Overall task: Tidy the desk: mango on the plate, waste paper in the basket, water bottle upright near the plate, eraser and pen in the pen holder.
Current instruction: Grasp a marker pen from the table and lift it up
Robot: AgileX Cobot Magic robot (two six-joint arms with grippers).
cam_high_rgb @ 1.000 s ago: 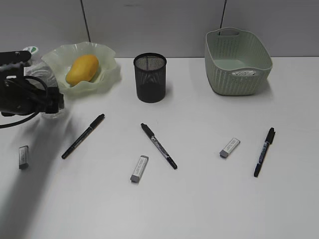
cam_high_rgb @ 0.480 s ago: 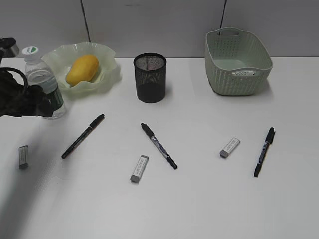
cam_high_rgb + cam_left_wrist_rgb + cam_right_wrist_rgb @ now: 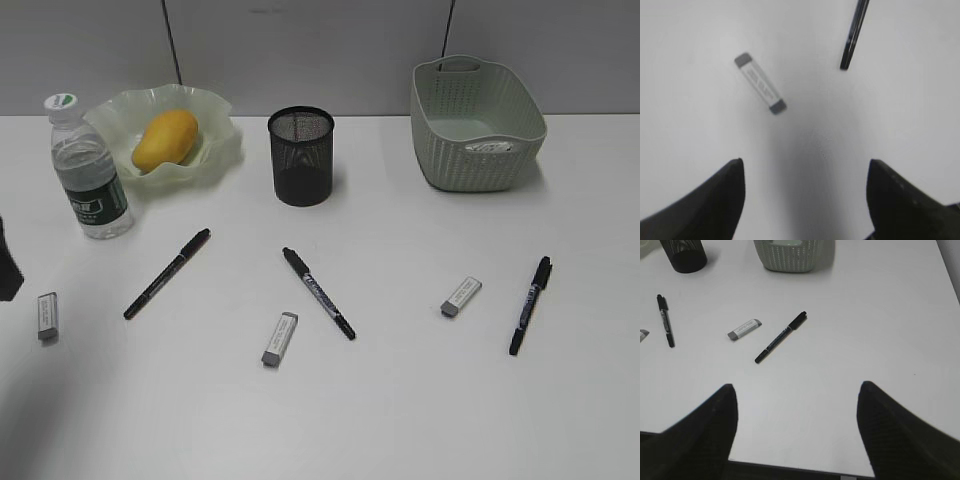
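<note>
The mango point(image 3: 165, 139) lies on the plate point(image 3: 218, 150). Just left of the plate, the water bottle point(image 3: 88, 170) stands upright. The waste paper point(image 3: 490, 147) sits inside the basket point(image 3: 477, 125). Three pens point(image 3: 167, 272) point(image 3: 318, 292) point(image 3: 530, 304) and three erasers point(image 3: 47, 315) point(image 3: 280, 339) point(image 3: 461, 296) lie on the desk point(image 3: 400, 400), in front of the pen holder point(image 3: 301, 156). My left gripper point(image 3: 805, 161) is open and empty above the desk, short of an eraser point(image 3: 760, 83) and a pen point(image 3: 854, 35). The right gripper point(image 3: 797, 384), also open and empty, hovers near the front edge, short of a pen point(image 3: 780, 337) and an eraser point(image 3: 744, 328).
Only a dark sliver of the left arm point(image 3: 6, 268) shows at the left edge of the exterior view. A grey wall panel point(image 3: 320, 50) runs behind the desk. The desk's front edge point(image 3: 790, 467) lies right under the right gripper.
The left arm has drawn back from the water bottle to the left, almost out of the exterior view. The bottle stands free and upright.
</note>
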